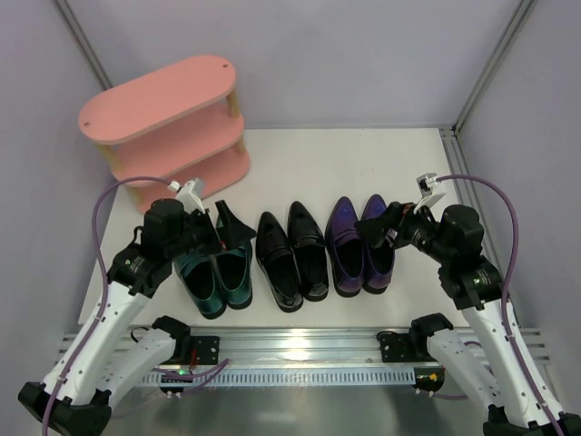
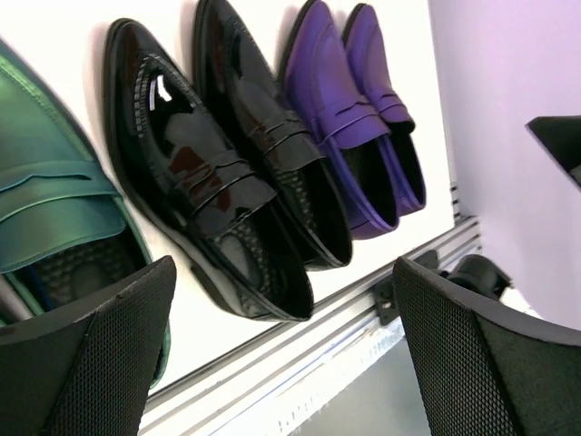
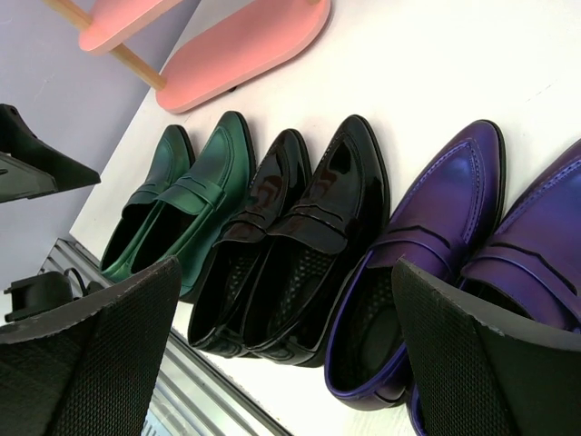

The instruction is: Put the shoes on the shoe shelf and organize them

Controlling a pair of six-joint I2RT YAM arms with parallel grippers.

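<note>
Three pairs of shoes stand side by side on the white table, toes away from me: teal-green (image 1: pixel 215 277), black (image 1: pixel 290 254) and purple (image 1: pixel 360 243). The pink shoe shelf (image 1: pixel 163 118) stands at the far left with bare boards. My left gripper (image 1: pixel 227 232) hovers open over the teal-green pair's toes, holding nothing. In the left wrist view the gripper (image 2: pixel 281 354) frames the black shoes (image 2: pixel 200 173), with a teal-green shoe (image 2: pixel 45 209) left and the purple pair (image 2: pixel 354 109) beyond. My right gripper (image 1: pixel 379 229) hangs open above the purple pair (image 3: pixel 436 236), also empty.
A metal rail (image 1: pixel 300 350) carrying both arm bases runs along the table's near edge. Lilac walls close in the left, back and right. The shelf's lower board (image 3: pixel 245 45) shows in the right wrist view, just beyond the teal-green shoes (image 3: pixel 182 200).
</note>
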